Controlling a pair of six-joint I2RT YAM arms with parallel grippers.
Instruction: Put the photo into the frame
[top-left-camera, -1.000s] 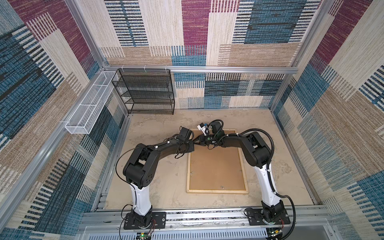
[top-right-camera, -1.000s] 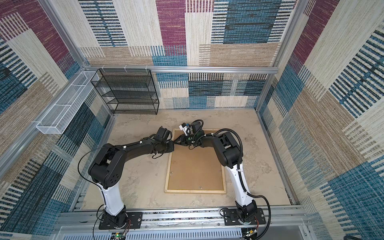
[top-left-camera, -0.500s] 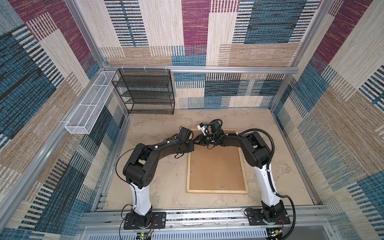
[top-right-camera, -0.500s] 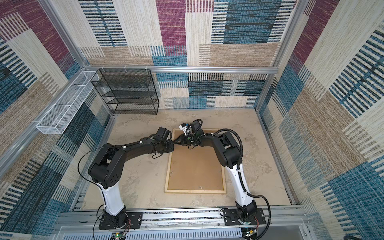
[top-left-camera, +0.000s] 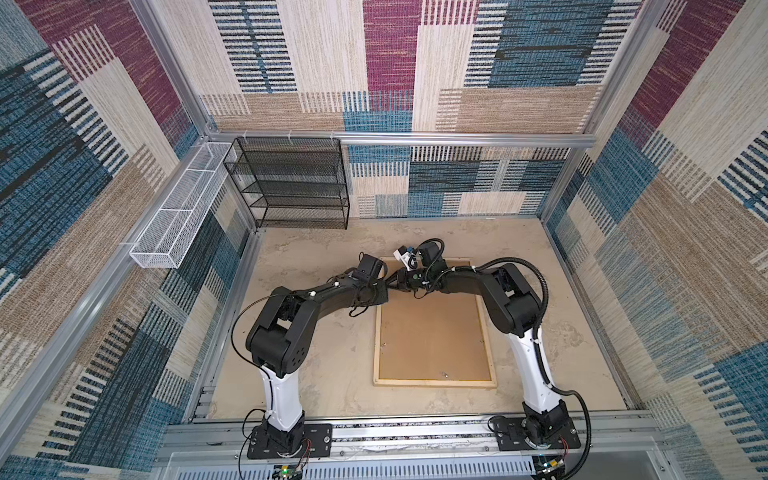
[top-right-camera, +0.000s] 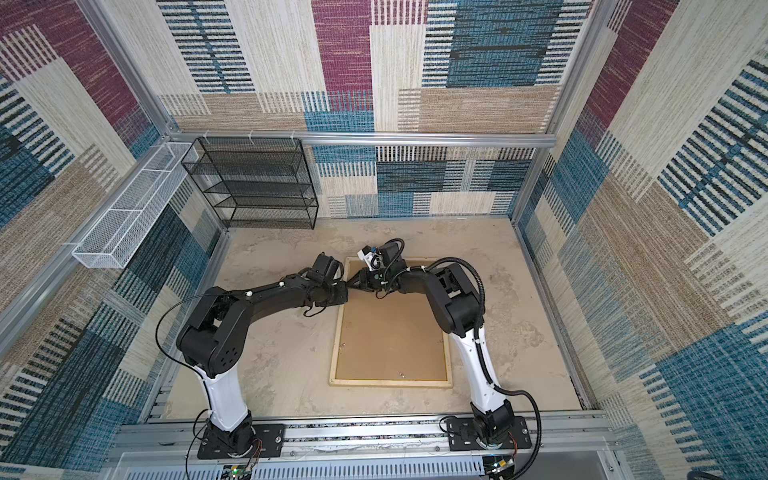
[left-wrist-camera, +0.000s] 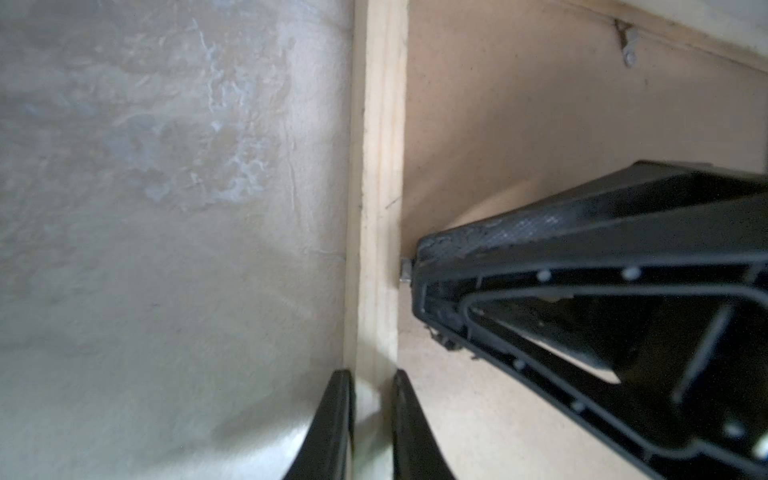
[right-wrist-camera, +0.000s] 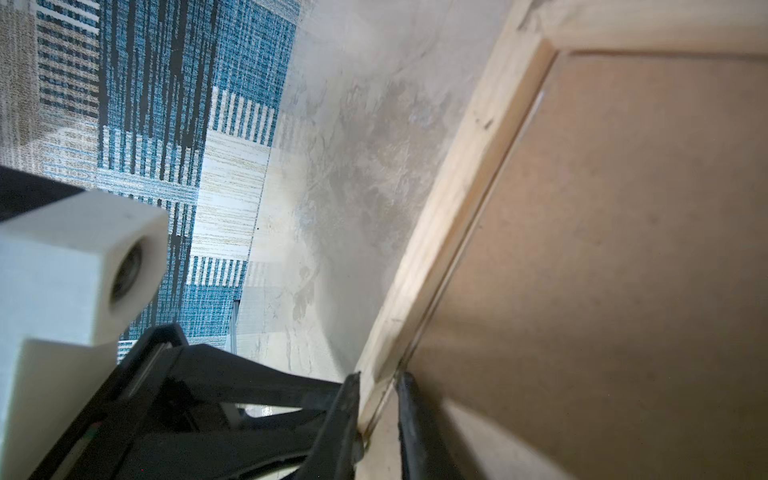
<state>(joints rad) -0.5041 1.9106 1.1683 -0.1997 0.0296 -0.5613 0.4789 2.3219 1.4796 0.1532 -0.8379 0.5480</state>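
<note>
The frame (top-left-camera: 436, 382) (top-right-camera: 390, 382) lies face down on the table, pale wood strips around a brown backing board (top-left-camera: 432, 336). Both grippers meet at its left strip, near the far left corner. My left gripper (left-wrist-camera: 372, 384) (top-left-camera: 387, 287) is shut on that strip (left-wrist-camera: 378, 166), one finger outside and one on the board side. My right gripper (right-wrist-camera: 376, 384) (top-left-camera: 398, 282) is at a small metal tab on the same strip's inner edge, a little farther back, and its finger (left-wrist-camera: 582, 291) shows in the left wrist view. The photo is hidden.
A black wire shelf (top-left-camera: 291, 183) stands at the back left against the wall. A white wire basket (top-left-camera: 178, 208) hangs on the left wall. Small metal tabs (left-wrist-camera: 628, 45) sit along the frame's inner edge. Patterned walls close in all sides.
</note>
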